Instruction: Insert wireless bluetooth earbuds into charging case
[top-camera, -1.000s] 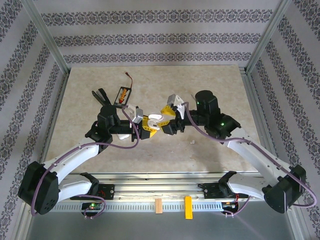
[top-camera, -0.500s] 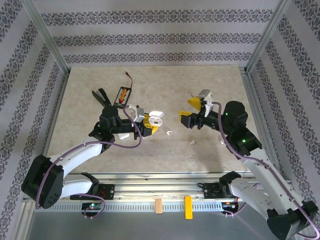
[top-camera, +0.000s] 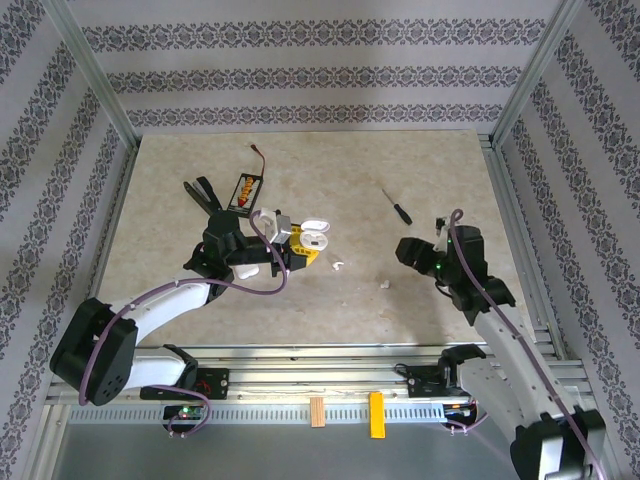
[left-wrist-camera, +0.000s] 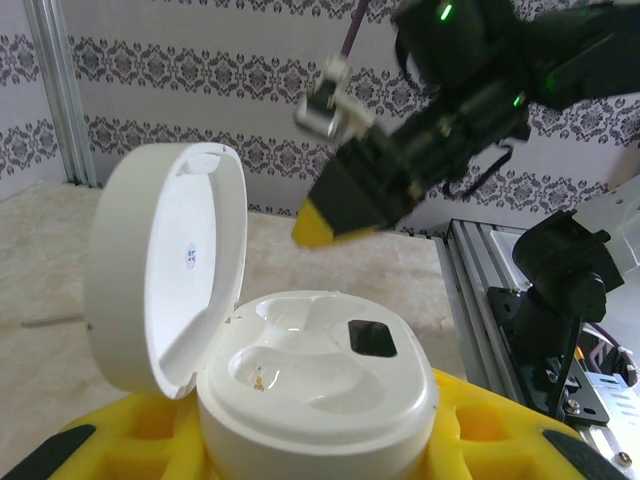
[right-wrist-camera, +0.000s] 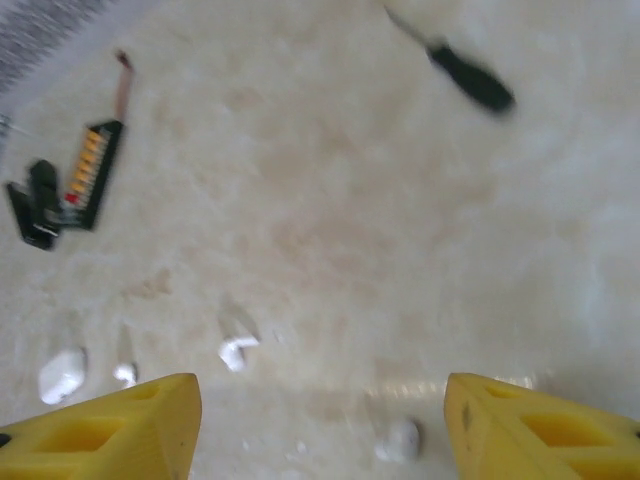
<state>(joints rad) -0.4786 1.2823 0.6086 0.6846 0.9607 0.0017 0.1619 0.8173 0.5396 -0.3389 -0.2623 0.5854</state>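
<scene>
White charging case (left-wrist-camera: 310, 390) clasped in left jaws | right jaws released, empty | earbud (top-camera: 337, 266) on bare tabletop (top-camera: 350, 180) between

At about the middle of the tabletop (top-camera: 420, 160), the charging case (top-camera: 312, 238) sits between the jaws of the left gripper (top-camera: 302, 250). One earbud (top-camera: 337, 266) lies on the tabletop just to its right, and a second earbud (top-camera: 382, 285) lies further right and nearer (both apart from the case). A screwdriver (top-camera: 398, 207) lies behind these to the right, and a flat pack (top-camera: 245, 190) lies behind the case to the left.
</scene>
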